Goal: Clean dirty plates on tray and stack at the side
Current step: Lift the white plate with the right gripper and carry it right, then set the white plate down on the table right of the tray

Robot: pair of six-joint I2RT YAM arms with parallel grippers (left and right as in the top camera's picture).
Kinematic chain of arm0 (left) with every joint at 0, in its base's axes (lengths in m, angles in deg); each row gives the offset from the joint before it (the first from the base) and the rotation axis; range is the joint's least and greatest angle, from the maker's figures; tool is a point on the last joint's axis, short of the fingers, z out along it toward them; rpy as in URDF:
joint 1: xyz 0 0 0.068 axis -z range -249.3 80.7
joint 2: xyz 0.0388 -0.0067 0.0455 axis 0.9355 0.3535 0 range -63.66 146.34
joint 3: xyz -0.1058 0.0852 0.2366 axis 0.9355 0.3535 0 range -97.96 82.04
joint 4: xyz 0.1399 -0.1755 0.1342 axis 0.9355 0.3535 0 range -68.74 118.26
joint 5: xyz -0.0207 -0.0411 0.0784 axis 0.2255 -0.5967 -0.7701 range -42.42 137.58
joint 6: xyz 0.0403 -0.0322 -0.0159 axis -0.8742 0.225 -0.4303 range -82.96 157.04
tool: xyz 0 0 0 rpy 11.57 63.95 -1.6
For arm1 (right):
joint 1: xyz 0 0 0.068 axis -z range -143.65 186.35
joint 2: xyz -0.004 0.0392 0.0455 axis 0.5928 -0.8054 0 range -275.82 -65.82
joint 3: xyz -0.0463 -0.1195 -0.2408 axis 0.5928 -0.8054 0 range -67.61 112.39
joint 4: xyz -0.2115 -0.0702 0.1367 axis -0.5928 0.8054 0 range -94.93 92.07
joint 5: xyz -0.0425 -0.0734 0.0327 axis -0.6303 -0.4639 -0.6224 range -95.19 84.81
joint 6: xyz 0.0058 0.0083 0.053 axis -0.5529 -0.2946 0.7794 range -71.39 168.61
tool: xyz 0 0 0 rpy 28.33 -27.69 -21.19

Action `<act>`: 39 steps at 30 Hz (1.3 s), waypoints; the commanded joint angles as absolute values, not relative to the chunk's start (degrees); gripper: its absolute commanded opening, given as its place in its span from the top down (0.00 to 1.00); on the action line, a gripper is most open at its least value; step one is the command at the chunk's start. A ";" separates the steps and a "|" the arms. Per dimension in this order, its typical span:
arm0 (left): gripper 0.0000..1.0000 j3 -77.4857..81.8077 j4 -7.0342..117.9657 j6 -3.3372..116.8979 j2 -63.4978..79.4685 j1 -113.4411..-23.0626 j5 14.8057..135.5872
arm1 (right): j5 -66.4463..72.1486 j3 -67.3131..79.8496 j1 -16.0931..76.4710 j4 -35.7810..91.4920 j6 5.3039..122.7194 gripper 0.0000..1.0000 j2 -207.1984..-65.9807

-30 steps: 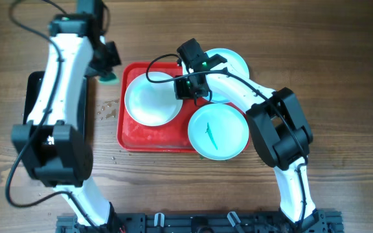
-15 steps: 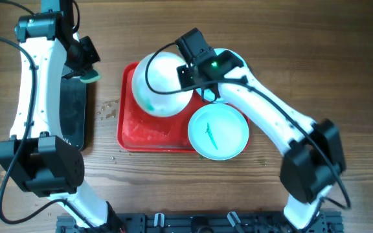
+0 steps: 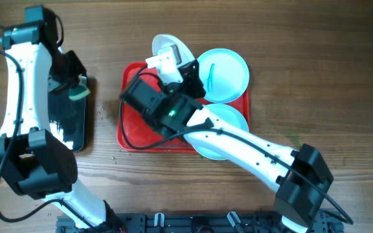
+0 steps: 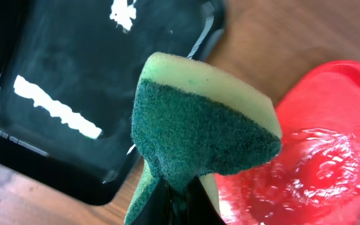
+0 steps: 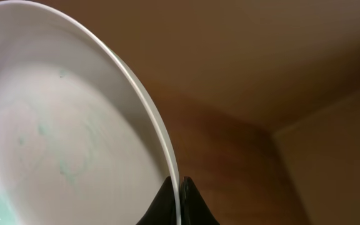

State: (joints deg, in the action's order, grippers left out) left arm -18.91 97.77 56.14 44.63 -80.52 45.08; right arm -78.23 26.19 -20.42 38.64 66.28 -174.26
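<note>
My right pincer (image 5: pixel 179 189) is closed narrow on the rim of the white plate (image 5: pixel 61 137), which it holds tilted up on edge. Faint teal smears show on the plate's inner face. From overhead, that plate hangs over the far rim of the red tray (image 3: pixel 132 131), whose bare floor glistens wet. Two aqua plates rest along the tray's right side. The far aqua plate (image 3: pixel 225 74) overhangs the back corner, and the near aqua plate (image 3: pixel 233 118) is partly hidden under my right arm. My left pincer (image 4: pixel 179 195) pinches a green-and-yellow sponge (image 4: pixel 199 125), scouring side up, above the far-right part of the black tray (image 3: pixel 67 126), which sits on the wooden table (image 3: pixel 316 52) left of the red one.
</note>
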 commanded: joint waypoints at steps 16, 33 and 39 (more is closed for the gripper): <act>0.96 -16.37 96.22 57.47 45.35 -81.03 49.78 | -54.91 26.52 -18.78 40.22 62.28 0.96 -171.07; 0.96 -16.37 86.97 57.47 45.35 -62.65 52.90 | -0.64 13.91 48.54 45.22 66.48 0.96 -164.10; 0.96 -16.37 86.56 57.47 45.35 -62.06 52.90 | 0.26 -1.81 57.70 32.19 68.23 0.96 -164.12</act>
